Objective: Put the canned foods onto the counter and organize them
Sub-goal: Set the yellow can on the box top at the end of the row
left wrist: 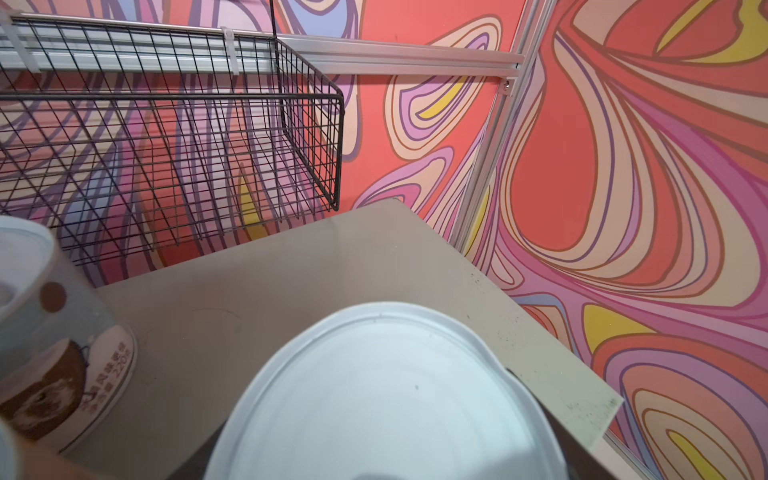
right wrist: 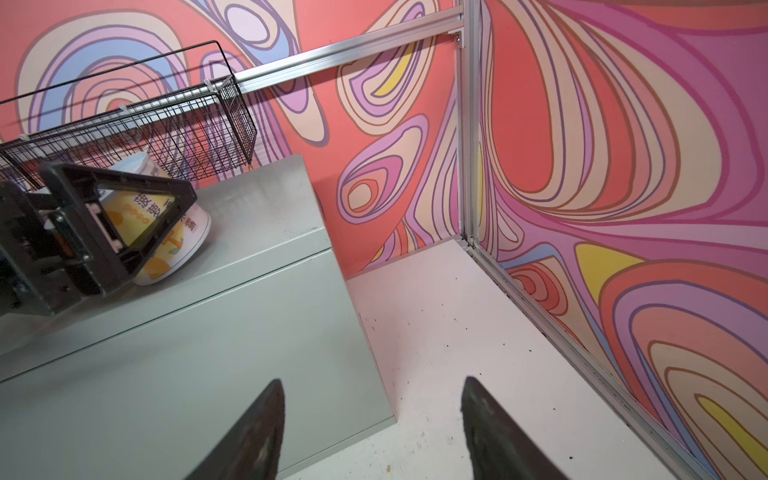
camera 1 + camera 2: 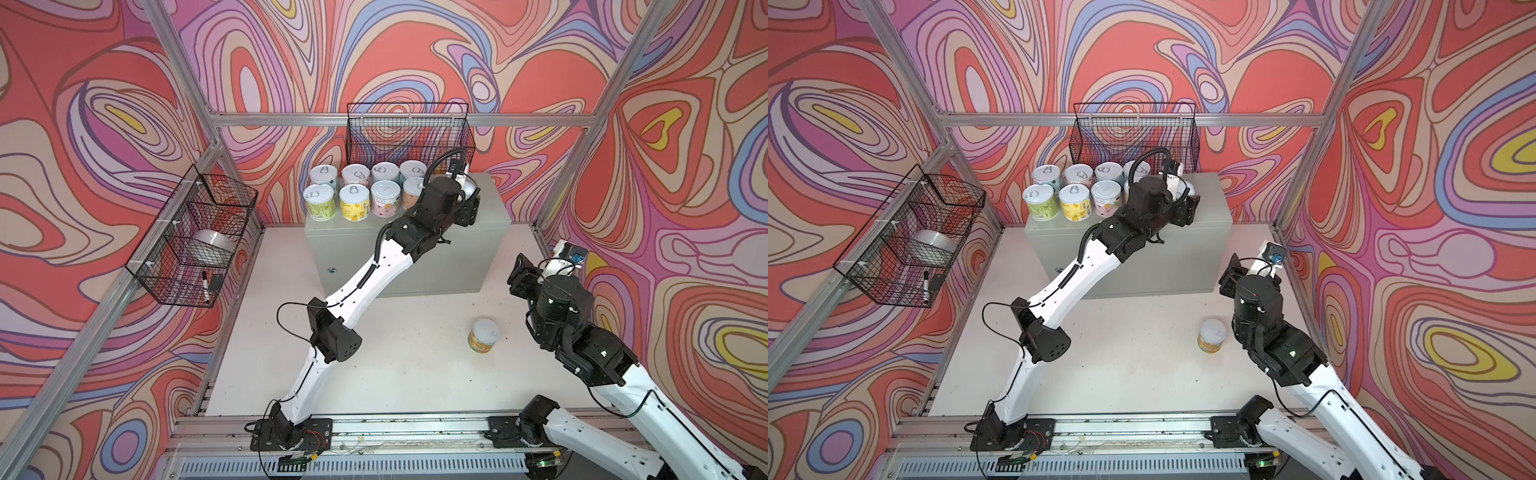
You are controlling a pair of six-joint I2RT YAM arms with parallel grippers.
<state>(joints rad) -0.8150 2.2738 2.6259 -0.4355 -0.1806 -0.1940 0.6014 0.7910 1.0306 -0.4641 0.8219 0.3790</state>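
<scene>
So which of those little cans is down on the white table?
The short can with the orange-yellow label, standing alone on the white tabletop near the right arm. The rest are on or just over the pale grey metal cabinet.

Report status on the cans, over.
Left end effector shut on yellow can, tilted on counter. Right end effector open, empty. Loose can on table. No obstruction seen.

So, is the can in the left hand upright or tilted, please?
Tilted: in the right wrist view the yellow can leans in the left hand, its base not flat on the counter.
</scene>
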